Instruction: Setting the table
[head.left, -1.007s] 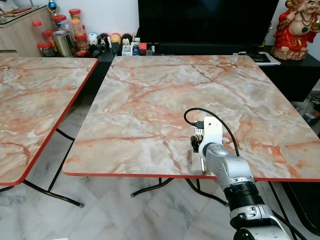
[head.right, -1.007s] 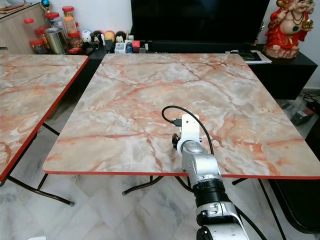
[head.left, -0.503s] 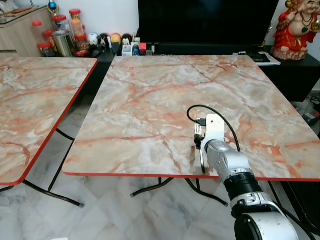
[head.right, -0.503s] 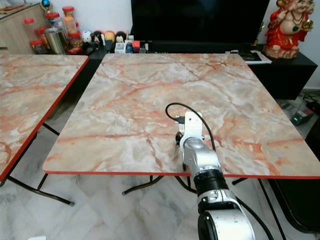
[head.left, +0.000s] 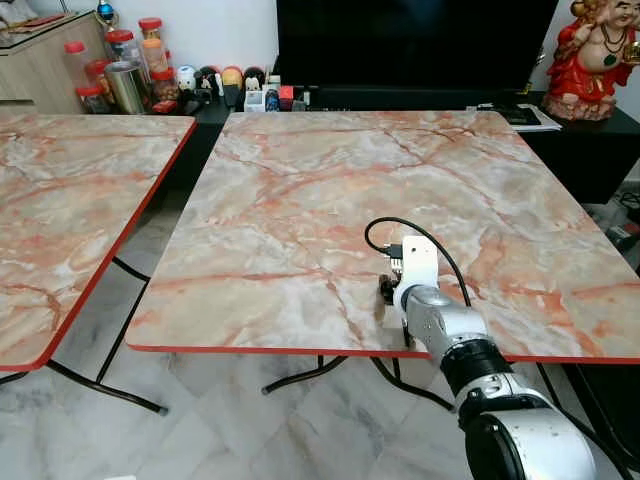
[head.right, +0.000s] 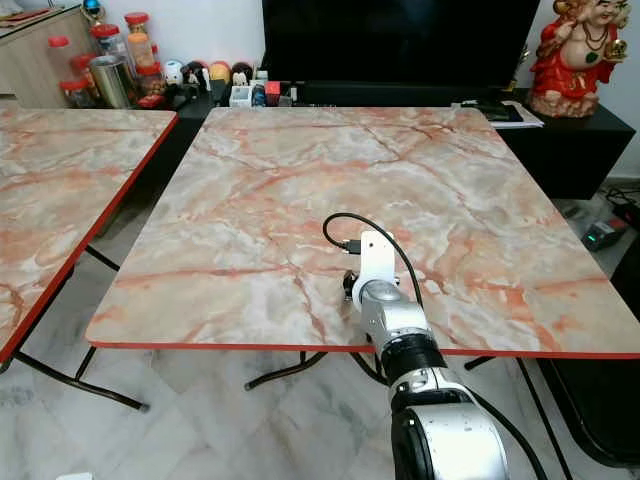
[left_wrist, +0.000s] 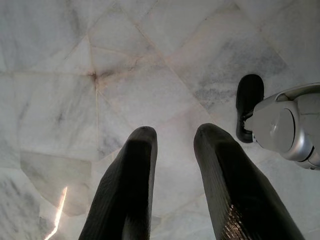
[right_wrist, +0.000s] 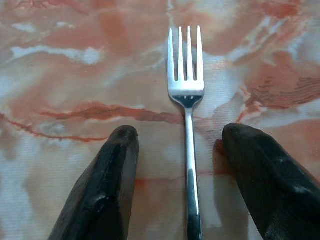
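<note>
Fork (right_wrist: 186, 95) lies flat on your marble table (head.left: 300, 200), right gripper (right_wrist: 186, 165) spread wide around it, gripping nothing; remaining settings await.

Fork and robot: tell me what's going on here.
The robot's right hand is low over the near edge of the marble table, fingers open either side of a fork. The fork lies flat on the tabletop, tines pointing away from the robot, and neither finger touches it. The left hand hangs idle over the floor, fingers apart.
</note>
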